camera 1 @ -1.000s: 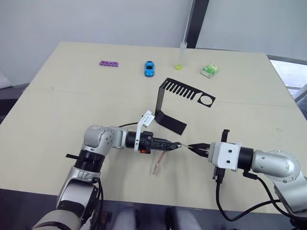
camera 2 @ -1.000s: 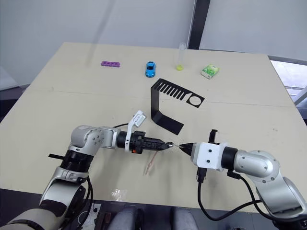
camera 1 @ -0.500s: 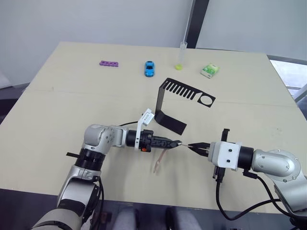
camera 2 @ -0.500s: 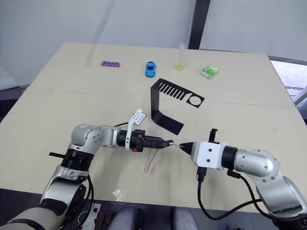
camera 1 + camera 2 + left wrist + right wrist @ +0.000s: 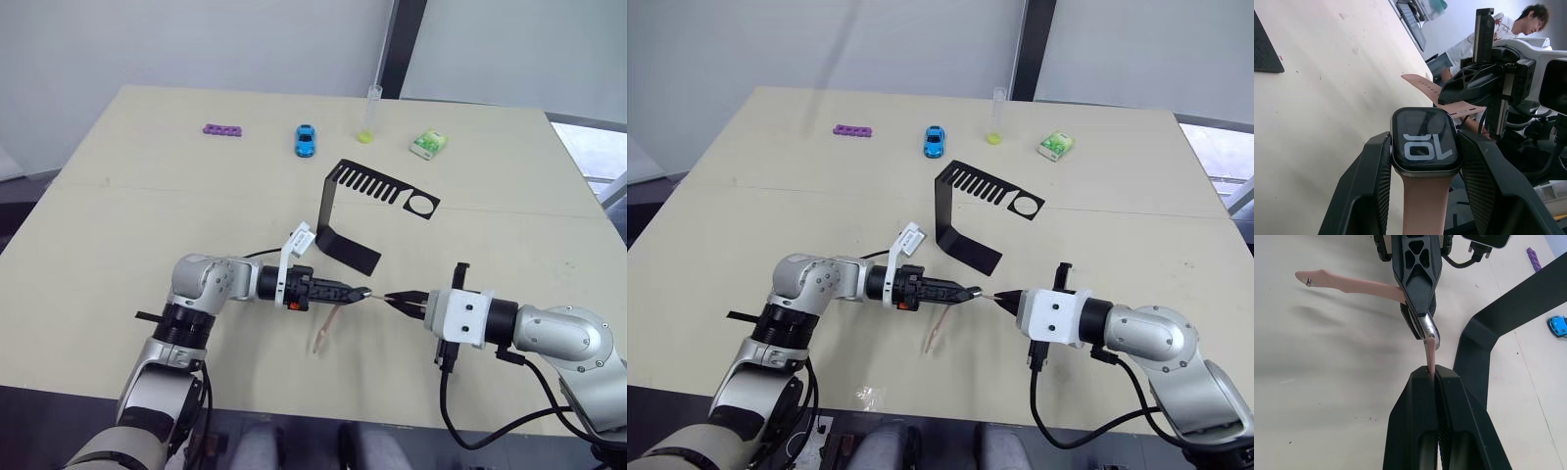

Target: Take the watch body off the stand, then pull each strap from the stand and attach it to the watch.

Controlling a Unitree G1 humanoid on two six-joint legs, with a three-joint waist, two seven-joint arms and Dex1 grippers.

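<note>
My left gripper [image 5: 357,292] is shut on the watch body [image 5: 1423,142], a small dark case with a lit screen, held low over the table's near middle. One pink strap [image 5: 323,328] hangs from the case toward the table. My right gripper [image 5: 394,299] is shut on the other pink strap [image 5: 1431,349], whose free end meets the case's edge between the two grippers. The black stand [image 5: 326,201] sits just beyond, its comb arm and ring bare.
At the table's far side lie a purple bar with holes [image 5: 223,128], a blue toy car [image 5: 306,139], an upright tube [image 5: 371,113] and a green-and-white packet [image 5: 429,145]. A person [image 5: 1520,19] sits beyond the table's right edge.
</note>
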